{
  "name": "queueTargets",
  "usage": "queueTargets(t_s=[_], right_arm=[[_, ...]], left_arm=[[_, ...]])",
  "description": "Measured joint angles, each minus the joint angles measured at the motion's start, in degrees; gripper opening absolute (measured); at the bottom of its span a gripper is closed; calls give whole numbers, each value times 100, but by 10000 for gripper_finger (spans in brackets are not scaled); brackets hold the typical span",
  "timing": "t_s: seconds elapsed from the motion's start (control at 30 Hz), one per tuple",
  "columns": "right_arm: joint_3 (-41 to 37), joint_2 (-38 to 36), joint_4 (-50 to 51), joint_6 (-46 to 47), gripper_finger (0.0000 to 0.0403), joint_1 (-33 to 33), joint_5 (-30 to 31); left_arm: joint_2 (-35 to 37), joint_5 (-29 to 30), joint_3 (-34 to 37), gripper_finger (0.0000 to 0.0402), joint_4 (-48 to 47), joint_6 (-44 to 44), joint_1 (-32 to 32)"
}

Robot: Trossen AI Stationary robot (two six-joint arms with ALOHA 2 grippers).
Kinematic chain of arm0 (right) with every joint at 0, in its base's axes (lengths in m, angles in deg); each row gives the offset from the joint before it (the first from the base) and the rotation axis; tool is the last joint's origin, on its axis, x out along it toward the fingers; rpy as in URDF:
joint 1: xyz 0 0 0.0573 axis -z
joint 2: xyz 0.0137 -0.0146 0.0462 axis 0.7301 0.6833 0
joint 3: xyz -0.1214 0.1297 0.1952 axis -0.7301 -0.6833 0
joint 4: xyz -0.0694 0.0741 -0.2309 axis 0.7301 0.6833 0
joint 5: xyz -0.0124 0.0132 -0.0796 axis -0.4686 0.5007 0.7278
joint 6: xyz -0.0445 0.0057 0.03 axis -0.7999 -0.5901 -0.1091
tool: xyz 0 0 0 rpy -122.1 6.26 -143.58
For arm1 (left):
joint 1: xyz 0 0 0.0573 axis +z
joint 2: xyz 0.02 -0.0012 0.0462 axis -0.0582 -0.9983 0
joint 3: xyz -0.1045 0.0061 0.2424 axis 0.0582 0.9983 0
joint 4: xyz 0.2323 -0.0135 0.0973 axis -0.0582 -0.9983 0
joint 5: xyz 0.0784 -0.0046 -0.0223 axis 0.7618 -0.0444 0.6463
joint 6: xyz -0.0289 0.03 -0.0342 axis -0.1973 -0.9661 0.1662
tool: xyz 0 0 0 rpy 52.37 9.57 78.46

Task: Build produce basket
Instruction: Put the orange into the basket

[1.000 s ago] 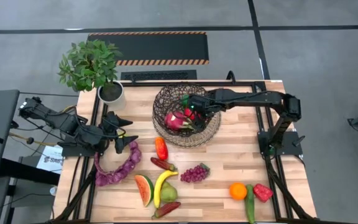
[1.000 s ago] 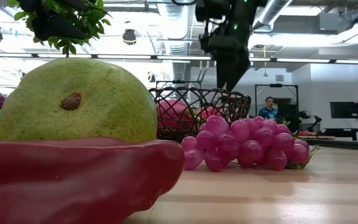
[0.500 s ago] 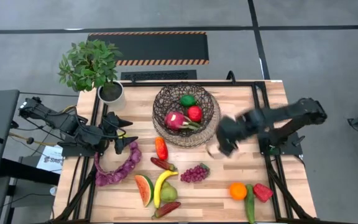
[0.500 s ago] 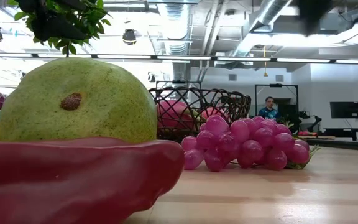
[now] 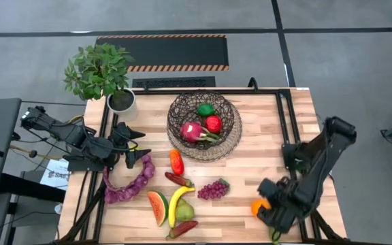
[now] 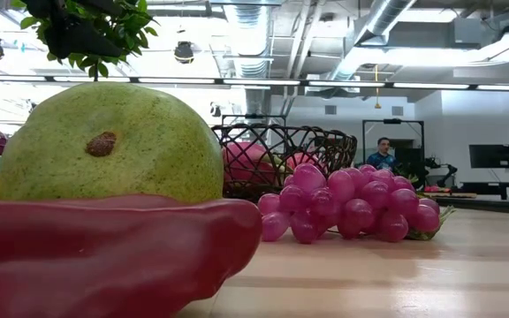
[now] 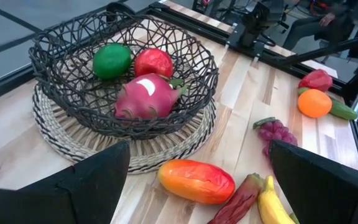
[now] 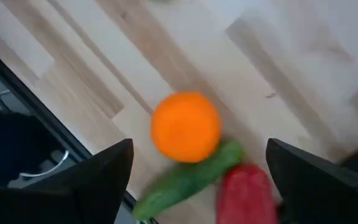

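High view first: the basket (image 5: 204, 126) sat mid-table holding three pieces, a dragon fruit (image 5: 192, 131), a green apple (image 5: 205, 109) and a red fruit (image 5: 213, 124). Most produce was left outside: the purple string (image 5: 129, 181), watermelon slice (image 5: 157, 207), banana (image 5: 178, 202) and grapes (image 5: 213, 188). The right gripper (image 5: 275, 207) hung over the orange (image 5: 258, 207) at the near right corner; the left gripper (image 5: 133, 146) waited by the left edge, near the potted plant (image 5: 102, 73).

Low view: a green fruit (image 6: 109, 143) blocked much of the table.

Left wrist view: fingers spread wide, empty.

Right wrist view: fingers equally wide, nothing gripped; a cucumber (image 8: 185, 178) and red pepper (image 8: 246, 193) crowded the orange, likely awkward.
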Motion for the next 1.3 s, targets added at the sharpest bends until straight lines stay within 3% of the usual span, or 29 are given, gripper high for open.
queueTargets(t_s=[0.2, 0.47, 0.67, 0.9, 1.3], right_arm=[[-4, 762, -686, -200, 381, -116, -24], [-2, 1302, -561, -630, 381, -71, -200], [-261, 1153, -550, -518, 381, -73, -198], [-1020, 833, -1476, -455, 381, -73, -204], [-1585, 788, -1931, -586, 379, -36, -326]], left_arm=[[0, 79, 0, 368, 5, -1, 0], [0, 81, 0, 368, 8, 1, 0], [0, 82, 0, 368, 4, -27, 0], [0, 82, 0, 368, -20, -26, 0], [0, 85, 0, 368, -35, -19, 0]])
